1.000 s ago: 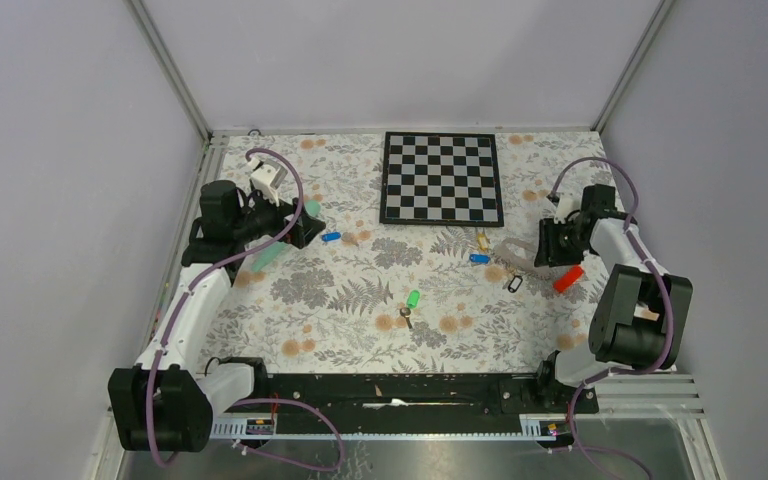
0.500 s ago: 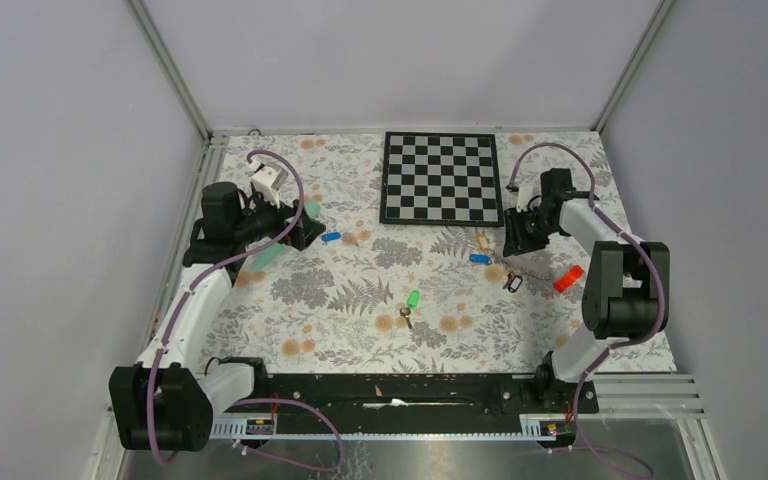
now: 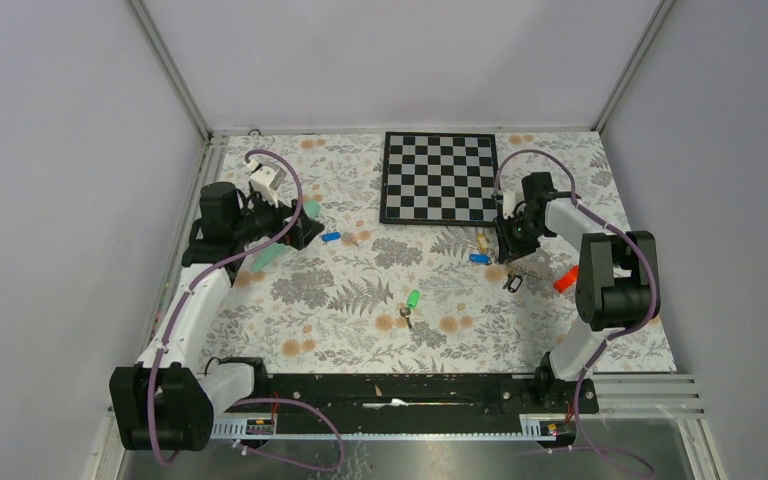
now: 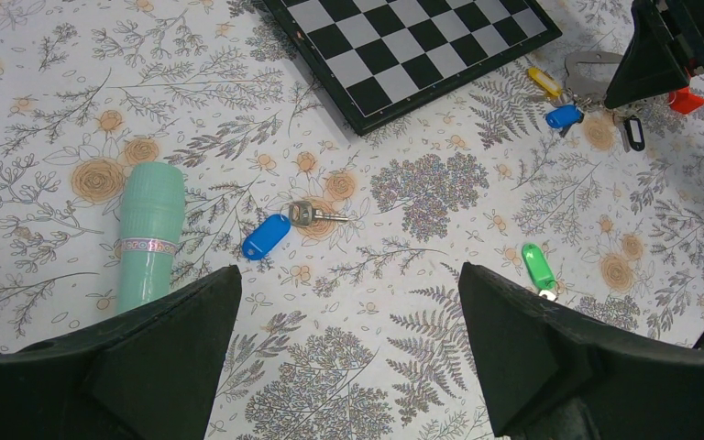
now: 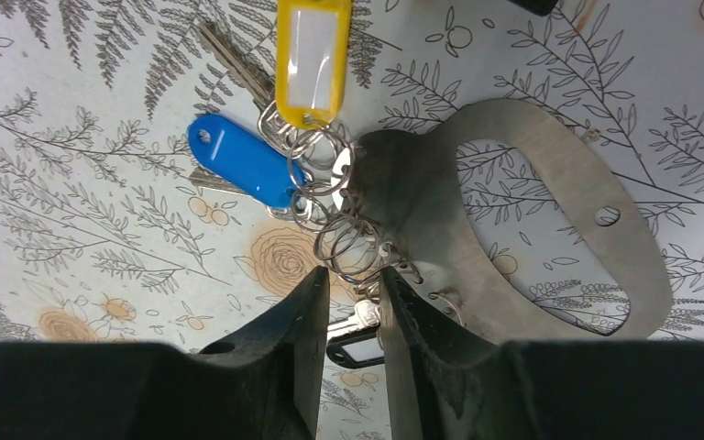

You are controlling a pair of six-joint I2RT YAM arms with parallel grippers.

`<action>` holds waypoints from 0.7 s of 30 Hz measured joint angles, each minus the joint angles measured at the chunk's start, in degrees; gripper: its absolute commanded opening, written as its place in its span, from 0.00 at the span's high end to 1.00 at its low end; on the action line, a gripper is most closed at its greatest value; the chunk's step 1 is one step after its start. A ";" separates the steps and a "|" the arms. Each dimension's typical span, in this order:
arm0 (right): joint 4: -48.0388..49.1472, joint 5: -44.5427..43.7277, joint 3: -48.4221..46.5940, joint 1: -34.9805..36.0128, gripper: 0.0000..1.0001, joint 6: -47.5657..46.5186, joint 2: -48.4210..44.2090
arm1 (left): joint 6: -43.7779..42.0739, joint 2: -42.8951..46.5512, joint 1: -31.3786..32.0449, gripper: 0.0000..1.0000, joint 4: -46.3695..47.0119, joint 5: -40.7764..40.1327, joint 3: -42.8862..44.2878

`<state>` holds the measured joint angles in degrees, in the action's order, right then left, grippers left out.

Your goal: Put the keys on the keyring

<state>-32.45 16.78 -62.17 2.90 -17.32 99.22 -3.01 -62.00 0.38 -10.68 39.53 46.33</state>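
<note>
Since a yellow plastic-tagged key (image 5: pixel 312 55) and a blue plastic-tagged key (image 5: pixel 243 170) are bunched by a tangle of thin silvery wire loops (image 5: pixel 330 215) against the end of a flat grey metal plate with an oval cut-out (image 5: pixel 550 174), the right gripper (image 5: pixel 350 289) is held low over that knot, presumably so one piece can be picked free. Its jaws are set narrowly apart, tips just beside the loops; nothing is seen pinched. A green-tagged key is found mid-table — well apart from both grippers. The left gripper (image 4: pixel 346 284) is spread wide and empty above a second blue-tagged key (image 4: pixel 266 236) — judged a waiting posture.
</note>
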 measured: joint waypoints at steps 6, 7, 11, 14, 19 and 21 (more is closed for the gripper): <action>0.22 -2.91 0.37 0.22 0.68 -0.55 0.00 | 0.00 0.00 0.00 0.01 0.00 0.02 0.00; 0.22 -3.43 0.50 0.24 0.68 -0.70 0.00 | 0.00 0.00 0.00 0.01 0.00 0.02 0.00; 0.22 -4.55 1.05 0.50 0.71 -0.94 0.00 | 0.00 0.00 0.00 0.01 0.00 0.02 0.00; 0.24 -5.31 1.11 0.76 0.74 -1.07 0.00 | -0.02 0.00 0.00 0.01 0.00 0.02 0.00; 0.24 -5.73 1.14 0.94 0.78 -1.25 0.00 | -0.02 0.00 0.00 0.01 0.00 0.02 0.00; 0.24 -5.86 1.14 0.96 0.80 -1.42 -0.02 | 0.00 0.00 0.00 0.01 0.00 0.04 0.00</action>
<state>-32.21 10.92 -61.04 3.86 -18.74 99.20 -3.01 -62.00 0.38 -10.68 39.57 46.33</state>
